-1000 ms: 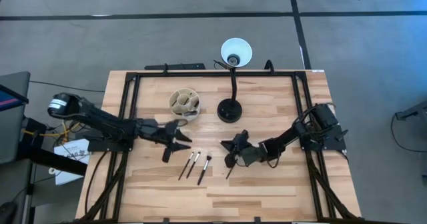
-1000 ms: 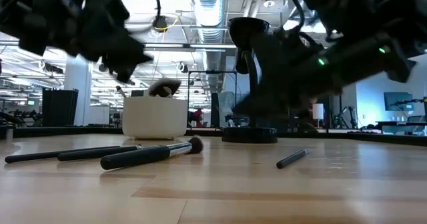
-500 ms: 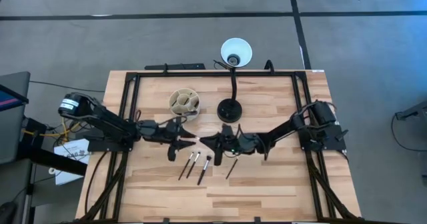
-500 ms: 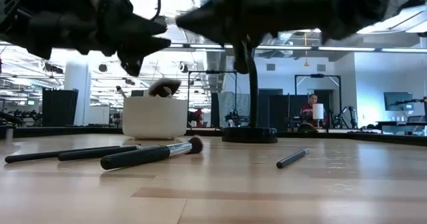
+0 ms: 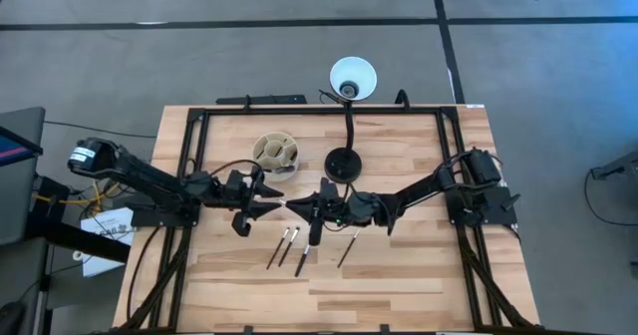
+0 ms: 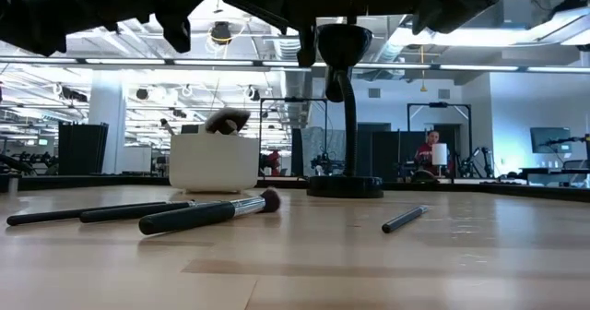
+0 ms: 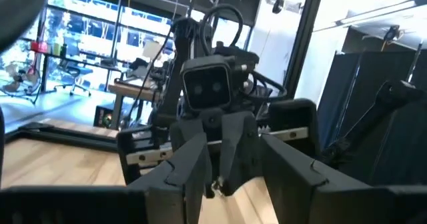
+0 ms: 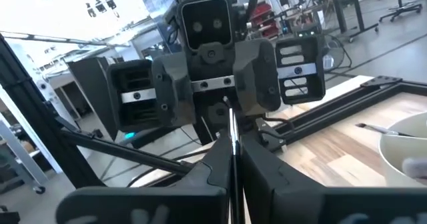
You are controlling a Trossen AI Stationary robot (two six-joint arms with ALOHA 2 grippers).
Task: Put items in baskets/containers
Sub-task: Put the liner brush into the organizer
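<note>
One camera hangs overhead, looking straight down on the whole pale wooden slatted table [image 5: 399, 265]. A second sits at tabletop height near the front edge, facing level across into the room. Each wrist camera looks along its arm at the opposite arm, close. All share the middle, by the round cream-coloured cup [image 5: 274, 153].

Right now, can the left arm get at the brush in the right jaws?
Likely yes: the left gripper, jaws open, faces the right gripper head-on, and the brush pokes out toward it with nothing between.
</note>
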